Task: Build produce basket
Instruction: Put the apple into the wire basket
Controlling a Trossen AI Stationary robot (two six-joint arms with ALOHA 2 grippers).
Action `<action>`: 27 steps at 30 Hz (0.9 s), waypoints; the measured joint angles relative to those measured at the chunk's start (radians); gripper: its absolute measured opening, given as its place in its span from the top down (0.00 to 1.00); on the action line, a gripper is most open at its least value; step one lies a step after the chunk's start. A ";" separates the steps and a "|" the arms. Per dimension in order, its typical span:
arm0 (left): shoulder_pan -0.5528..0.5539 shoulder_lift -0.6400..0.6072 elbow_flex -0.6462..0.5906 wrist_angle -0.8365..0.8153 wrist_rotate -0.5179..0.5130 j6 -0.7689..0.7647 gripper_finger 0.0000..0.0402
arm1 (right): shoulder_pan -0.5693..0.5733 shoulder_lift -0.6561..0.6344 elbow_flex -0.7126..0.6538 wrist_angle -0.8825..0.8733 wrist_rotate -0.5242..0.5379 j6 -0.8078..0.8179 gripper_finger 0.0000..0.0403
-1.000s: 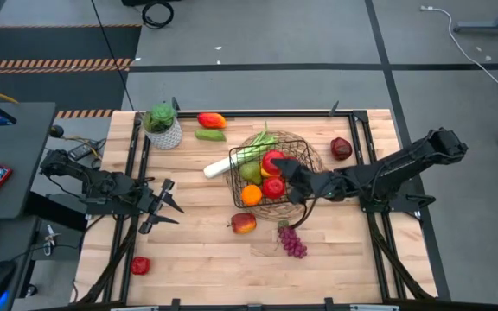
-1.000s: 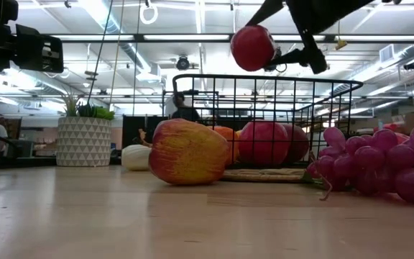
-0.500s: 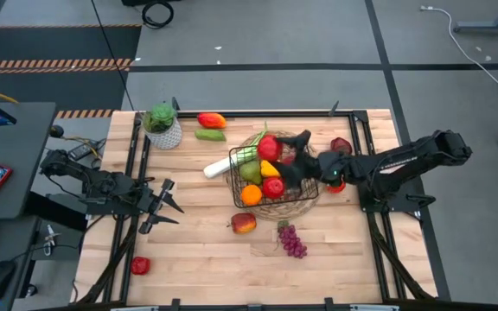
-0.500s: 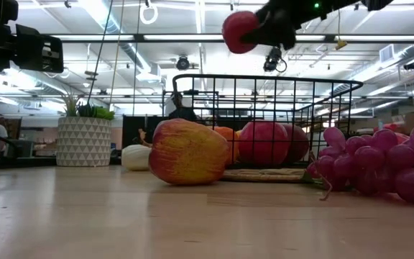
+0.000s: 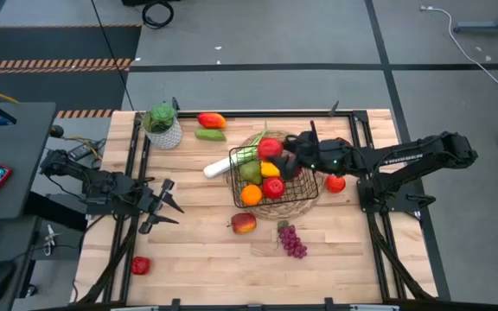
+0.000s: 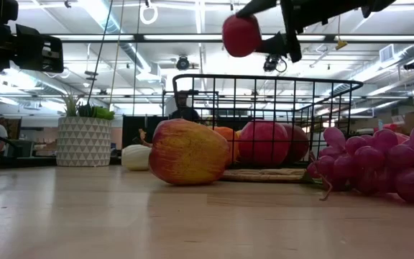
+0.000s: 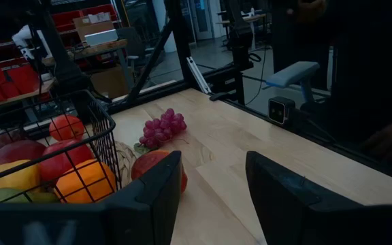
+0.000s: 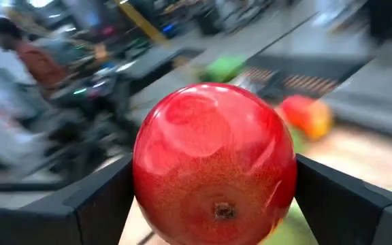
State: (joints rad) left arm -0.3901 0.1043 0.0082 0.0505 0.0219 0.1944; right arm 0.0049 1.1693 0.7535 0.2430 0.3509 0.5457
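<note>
My right end effector [image 5: 277,149] is clamped on a red apple [image 5: 269,148], one finger [image 8: 94,204] on each side of it, held in the air above the basket [image 5: 305,194]. In the low view the apple [image 6: 241,35] hangs clear above the basket's top rim [image 6: 264,76].

Below my end effector the basket sits on a woven mat [image 5: 318,155] and contains an orange [image 5: 251,195], another red apple [image 5: 273,187], and yellow and green pieces, and a leek [image 5: 219,166] lies beside it.

Outside the basket on the tabletop [image 5: 197,250]: a red-yellow apple [image 5: 243,223] and grapes [image 5: 293,241] nearby, and a red piece [image 5: 335,182] just beside my right arm.

My left end effector [image 5: 164,206] waits well apart from the basket, fingers [image 7: 148,197] apart, holding nothing.
</note>
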 joint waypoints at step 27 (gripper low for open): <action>0.000 0.000 0.000 0.000 0.000 0.000 0.57 | -0.043 0.322 0.534 -1.230 -0.361 -0.180 0.08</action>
State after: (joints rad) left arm -0.3901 0.1043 0.0082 0.0505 0.0218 0.1947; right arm -0.0377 1.4910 1.2875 -0.9871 -0.0098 0.3655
